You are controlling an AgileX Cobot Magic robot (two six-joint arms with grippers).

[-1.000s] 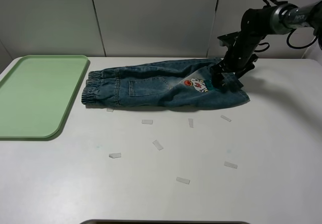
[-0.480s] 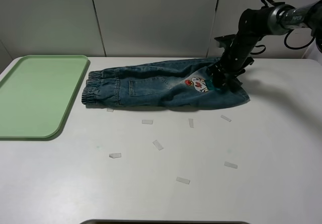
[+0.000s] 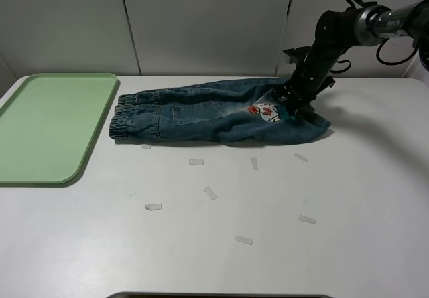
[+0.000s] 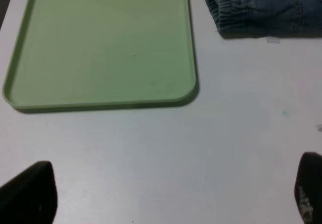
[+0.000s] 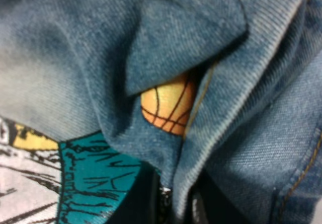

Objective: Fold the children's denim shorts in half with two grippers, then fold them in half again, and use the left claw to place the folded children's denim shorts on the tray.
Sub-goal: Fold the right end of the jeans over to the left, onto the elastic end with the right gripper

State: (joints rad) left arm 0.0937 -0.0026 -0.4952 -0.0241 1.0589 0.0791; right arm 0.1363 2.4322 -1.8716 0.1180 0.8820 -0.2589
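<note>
**Right gripper is biting the denim, left claw parked wide over the table**

Here's what you've got. The children's denim shorts (image 3: 201, 114) lie stretched out flat across the upper middle of the high view, on the white table (image 3: 348, 197). Their gathered elastic edge (image 3: 126, 118) points left, just beside the light-green tray (image 3: 40, 130), which sits at the left edge. As far as I can see they don't touch.

Your right gripper (image 3: 293, 104) is down on the right-hand end of the shorts, right next to the cartoon patch (image 3: 265, 112). In the right wrist view a raised fold of denim runs between the dark fingers (image 5: 146, 206), so it's clamped on the fabric. The teal bit of the patch is at the lower left of that frame.

Your left claw (image 4: 168, 196) has its tips at the two bottom corners of its own wrist view, spread well apart with only bare table between them. The tray fills the upper left there, and the elastic edge is at the upper right.

Small whitish tape strips (image 3: 210, 192) are scattered on the table below the shorts.
</note>
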